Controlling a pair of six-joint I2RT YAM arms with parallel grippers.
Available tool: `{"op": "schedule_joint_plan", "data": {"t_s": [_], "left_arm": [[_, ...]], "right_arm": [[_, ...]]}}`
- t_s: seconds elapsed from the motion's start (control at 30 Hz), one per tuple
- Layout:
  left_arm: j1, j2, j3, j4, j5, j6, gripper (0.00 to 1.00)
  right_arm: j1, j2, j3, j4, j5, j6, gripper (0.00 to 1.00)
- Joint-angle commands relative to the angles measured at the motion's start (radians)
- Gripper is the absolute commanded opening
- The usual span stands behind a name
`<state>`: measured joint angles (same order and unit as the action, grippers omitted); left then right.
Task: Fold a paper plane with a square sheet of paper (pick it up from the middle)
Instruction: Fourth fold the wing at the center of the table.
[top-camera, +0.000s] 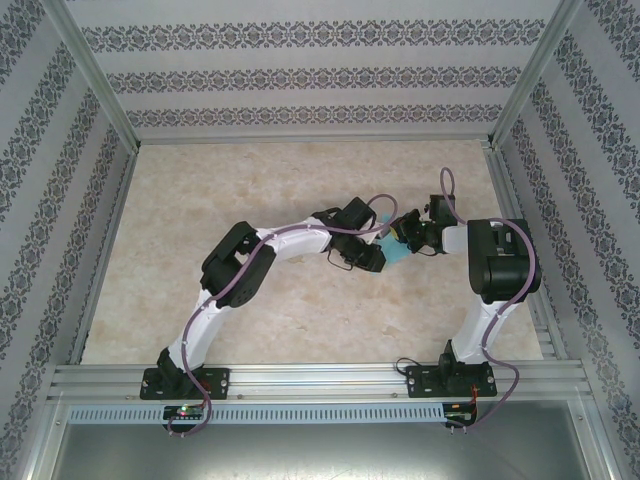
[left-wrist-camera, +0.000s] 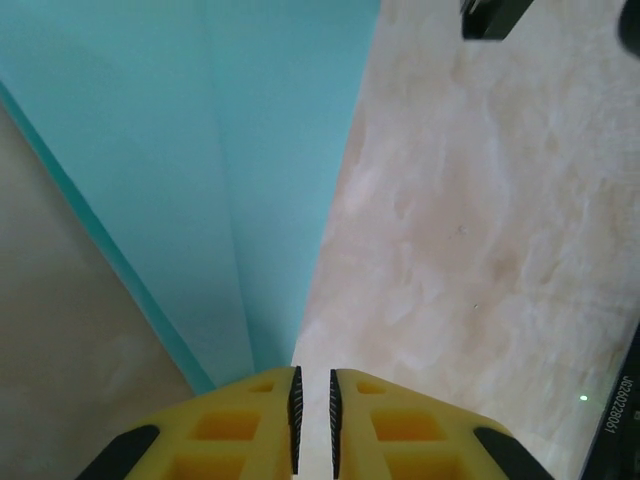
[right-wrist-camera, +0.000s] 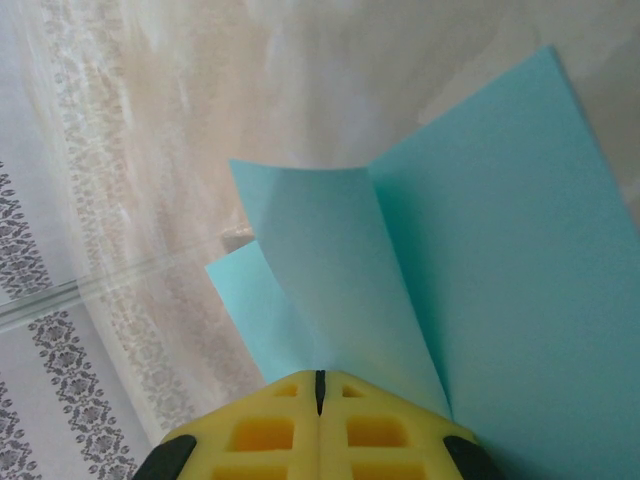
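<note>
Right gripper (right-wrist-camera: 320, 380): yellow fingers pressed flat together, seam closed, pinching the sheet of paper (right-wrist-camera: 500, 250) by its edge. The light-cyan sheet fanned out from the fingertips. One broad flat panel lay to the right, a paler flap curled over beside it, and another corner peeked out behind on the left. Patterned wall (right-wrist-camera: 60, 390) and table lay beyond.

Left gripper (left-wrist-camera: 314, 385): fingers nearly together, with a thin slit between the black ribbed pads (left-wrist-camera: 296, 420) and table colour showing through it. The paper ran up from the tip of the finger on that view's left, widening as it went. It had one long crease down its middle and a darker cyan edge along its left side. Could not tell whether that finger touched the paper.

From above, both grippers stood tip to tip over the table (top-camera: 250, 190), right of its middle. They were about halfway between the near and far edges, closer to the right edge than the left. A small patch of cyan showed between them. Could not tell whether the sheet rested on the table or hung above it.
</note>
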<state>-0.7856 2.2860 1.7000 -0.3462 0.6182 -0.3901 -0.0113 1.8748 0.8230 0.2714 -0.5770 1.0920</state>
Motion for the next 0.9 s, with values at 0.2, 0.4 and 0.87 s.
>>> {"op": "schedule_joint_plan", "data": {"t_s": [0.2,0.4,0.87], "left_arm": [[0.018,0.016,0.053,0.001,0.04,0.004,0.2],[0.017,0.034,0.068,-0.064,0.016,0.057,0.2],[0.005,0.076,0.084,-0.195,-0.134,0.168,0.19]], "right_arm": [[-0.002,0.002,-0.01,-0.144,0.031,-0.031,0.0],[-0.007,-0.006,-0.005,-0.165,0.038,-0.043,0.0],[-0.011,-0.008,0.005,-0.172,0.032,-0.046,0.0]]}}
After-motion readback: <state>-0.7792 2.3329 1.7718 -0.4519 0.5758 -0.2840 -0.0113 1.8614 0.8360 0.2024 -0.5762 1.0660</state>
